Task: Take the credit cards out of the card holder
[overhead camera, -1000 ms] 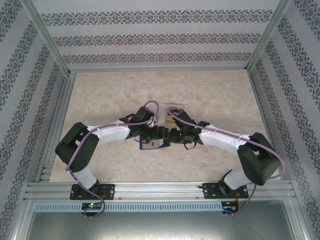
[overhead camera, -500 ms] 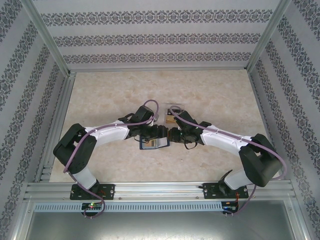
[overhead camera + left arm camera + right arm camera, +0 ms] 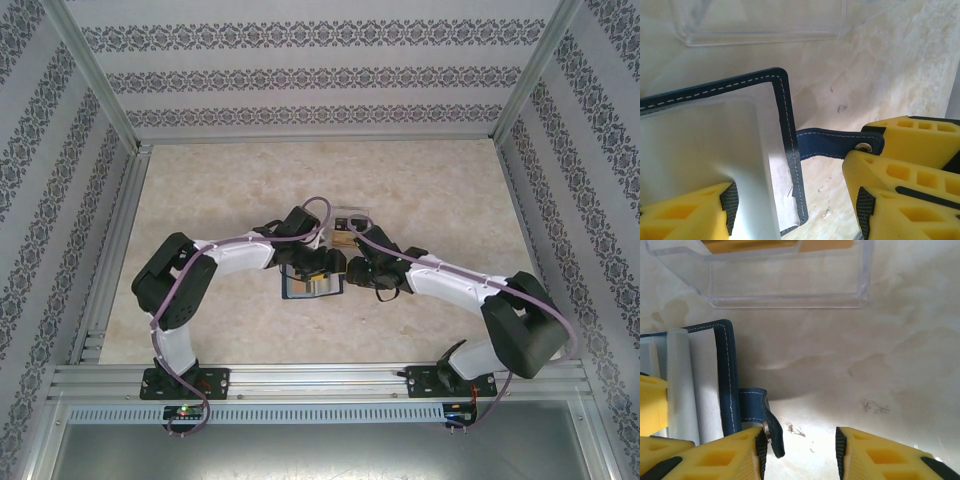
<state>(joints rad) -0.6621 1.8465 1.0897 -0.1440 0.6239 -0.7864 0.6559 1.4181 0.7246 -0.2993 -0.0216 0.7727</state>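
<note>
- The small dark blue folding card holder (image 3: 308,288) lies open on the pale, stone-look table (image 3: 220,190). It is near the middle, under the left gripper.
- Its inside is bluish-grey, and white stitches run along its dark blue edge.
- Its little blue closing tab (image 3: 827,142) sticks out sideways from that edge. There is a shiny round snap at the end of the tab.
- The left gripper (image 3: 796,207) is open wide. 1 yellow finger (image 3: 680,215) sits on the grey inside of the card holder. The other finger is past the edge, over the table by the tab.
- The right gripper (image 3: 801,450) is open too and holds nothing. The end of the tab is just beside 1 of its yellow fingers (image 3: 715,460), and bare table shows in the gap.
- The thin tan-orange credit cards (image 3: 750,245) show inside a clear plastic box (image 3: 790,303). The box sits on the table near the card holder, on the side away from the arms.
- I cannot tell if any card is in the card holder.
</note>
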